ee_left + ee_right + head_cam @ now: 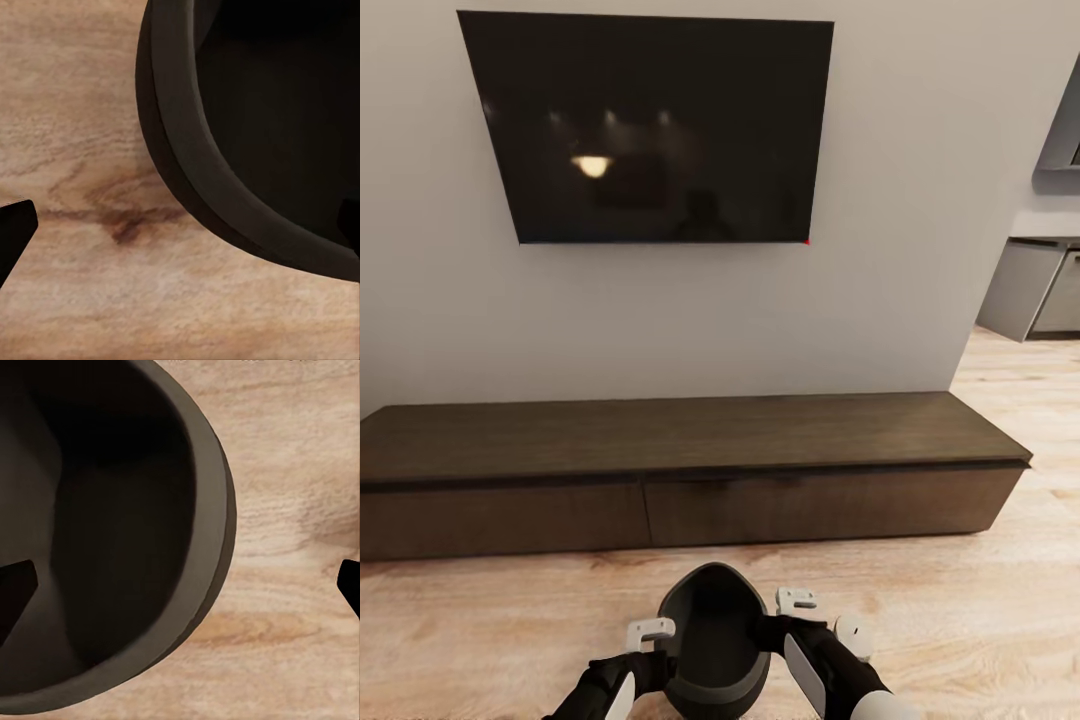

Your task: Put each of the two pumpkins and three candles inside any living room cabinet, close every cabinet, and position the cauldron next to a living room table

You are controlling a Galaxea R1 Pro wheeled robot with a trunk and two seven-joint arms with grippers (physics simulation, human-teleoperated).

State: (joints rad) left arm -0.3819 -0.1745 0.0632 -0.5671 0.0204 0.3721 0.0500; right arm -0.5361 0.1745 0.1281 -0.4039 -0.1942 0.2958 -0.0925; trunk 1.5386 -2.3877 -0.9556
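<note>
While both arms reach to the cauldron [712, 640], the left gripper [660, 640] and right gripper [785, 615] each straddle its rim with jaws spread; it sits above the wood floor [480, 640], before the closed cabinet [680, 470] under a wall-mounted television [650, 125].

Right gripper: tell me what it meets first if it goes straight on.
Probably the cauldron: its rim sits between the right gripper's open jaws, with wooden floor beyond. Depth is unclear.
</note>
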